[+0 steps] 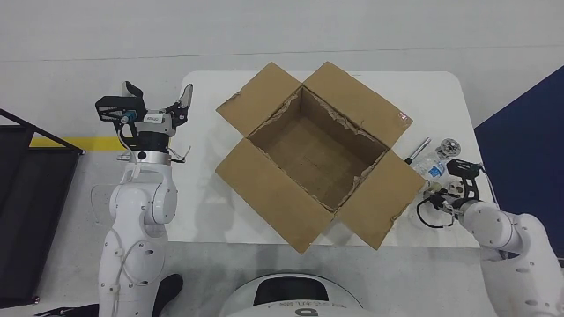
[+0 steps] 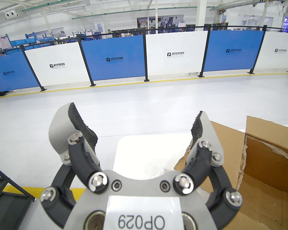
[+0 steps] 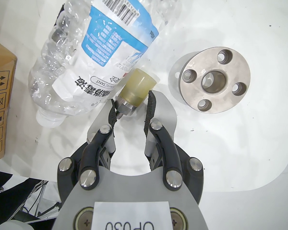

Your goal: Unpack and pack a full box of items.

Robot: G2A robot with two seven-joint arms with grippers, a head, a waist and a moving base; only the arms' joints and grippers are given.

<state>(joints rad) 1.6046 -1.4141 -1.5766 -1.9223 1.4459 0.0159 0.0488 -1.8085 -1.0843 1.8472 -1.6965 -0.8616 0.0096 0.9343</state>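
Note:
An open cardboard box (image 1: pixel 264 185) stands in the middle of the white table (image 1: pixel 204 163), flaps spread, its inside bare. Past the box's right flap lie a clear plastic bottle (image 3: pixel 98 39) with a blue label and a round metal flange (image 3: pixel 212 80). My right gripper (image 3: pixel 132 104) sits low over the table (image 3: pixel 230 144) between them. It is part open around a small stud with a yellowish rubber cap (image 3: pixel 138 86) that leans against the bottle. My left gripper (image 2: pixel 135 111) hangs open and holds nothing, off the table's left edge, beside a box flap (image 2: pixel 266 159).
A thin metal rod (image 1: pixel 416 148) lies by the bottle (image 1: pixel 432 169) and flange (image 1: pixel 448 147) near the right flap. A dark rack (image 1: pixel 26 202) stands on the floor to the far left. Fence panels (image 2: pixel 172 56) line the room behind.

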